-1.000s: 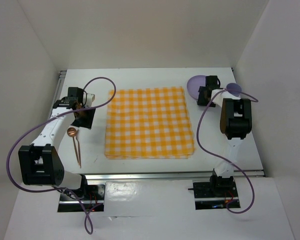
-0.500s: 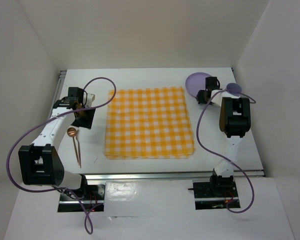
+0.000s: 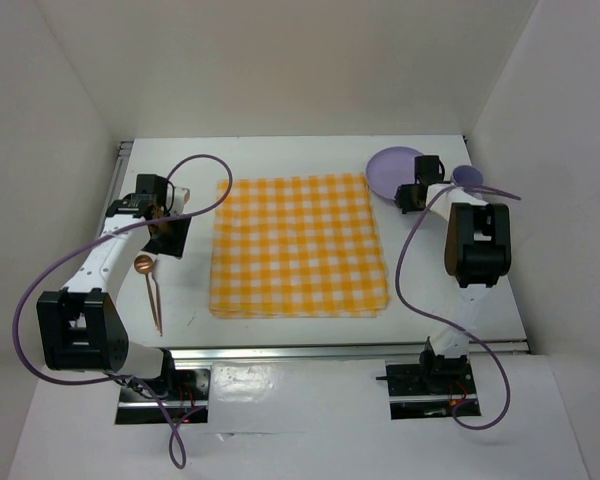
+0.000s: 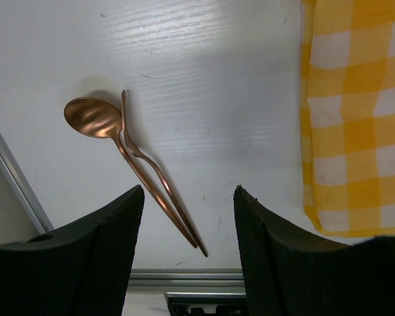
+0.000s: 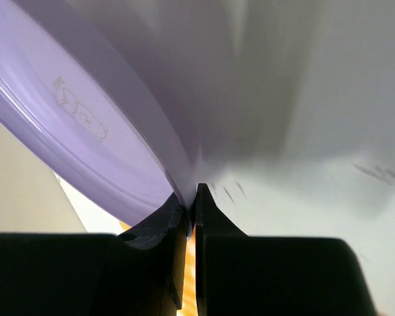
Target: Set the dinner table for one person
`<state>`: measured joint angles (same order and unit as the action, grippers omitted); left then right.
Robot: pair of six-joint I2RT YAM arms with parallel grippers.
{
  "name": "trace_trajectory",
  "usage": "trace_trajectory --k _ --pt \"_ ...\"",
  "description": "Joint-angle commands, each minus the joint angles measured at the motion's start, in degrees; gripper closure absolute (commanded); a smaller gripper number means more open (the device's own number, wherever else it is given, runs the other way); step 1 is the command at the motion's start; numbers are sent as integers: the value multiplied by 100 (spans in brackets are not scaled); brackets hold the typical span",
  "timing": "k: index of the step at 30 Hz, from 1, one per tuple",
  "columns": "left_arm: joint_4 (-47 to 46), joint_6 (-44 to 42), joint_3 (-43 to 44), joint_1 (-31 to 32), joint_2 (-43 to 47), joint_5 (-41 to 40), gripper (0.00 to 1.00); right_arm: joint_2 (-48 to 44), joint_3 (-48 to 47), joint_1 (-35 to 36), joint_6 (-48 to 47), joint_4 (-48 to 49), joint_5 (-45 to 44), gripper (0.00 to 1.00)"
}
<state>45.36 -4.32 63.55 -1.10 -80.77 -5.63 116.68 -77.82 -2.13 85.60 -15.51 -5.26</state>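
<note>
Our right gripper (image 5: 192, 197) has just clamped the purple plate (image 5: 66, 131) by its rim, ready for the cloth (image 3: 300, 245); left gripper (image 4: 187, 197) idles, jaws apart, empty.

Glowing bright and even under soft overhead light
Casting only faint, soft-edged shadows beside the spoon (image 4: 92, 117) on the white dinner table (image 4: 204, 59); rendering crisply in the top and left wrist views; blurring only the table behind in the right wrist view, leaving the purple plate (image 5: 85, 131) close against the lens fairly clear; leaving the black fingers (image 5: 118, 276) dark and featureless along the bottom edge
</note>
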Motion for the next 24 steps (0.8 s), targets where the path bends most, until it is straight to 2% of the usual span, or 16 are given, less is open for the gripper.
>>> trace_trajectory --k 1,11,15,18,20,24 --pt "-10 -34 175 -39 237 132 36 -900 372 29 -562 390 -37 100" --pt "166 -34 237 -39 483 440 36 -2017 1392 81 -1080 1093 938 100" --pt "218 -34 237 -39 650 501 36 -2203 1288 274 -1765 919 1500 100" --pt "271 -34 237 -39 650 501 36 -2142 1129 511 -2555 725 2464 100" --pt "271 -34 184 -39 764 501 36 -2141 1068 775 -3179 593 2774 100" --pt "271 -34 184 -39 879 387 36 -1668 883 1074 -4076 -12 3601 100"
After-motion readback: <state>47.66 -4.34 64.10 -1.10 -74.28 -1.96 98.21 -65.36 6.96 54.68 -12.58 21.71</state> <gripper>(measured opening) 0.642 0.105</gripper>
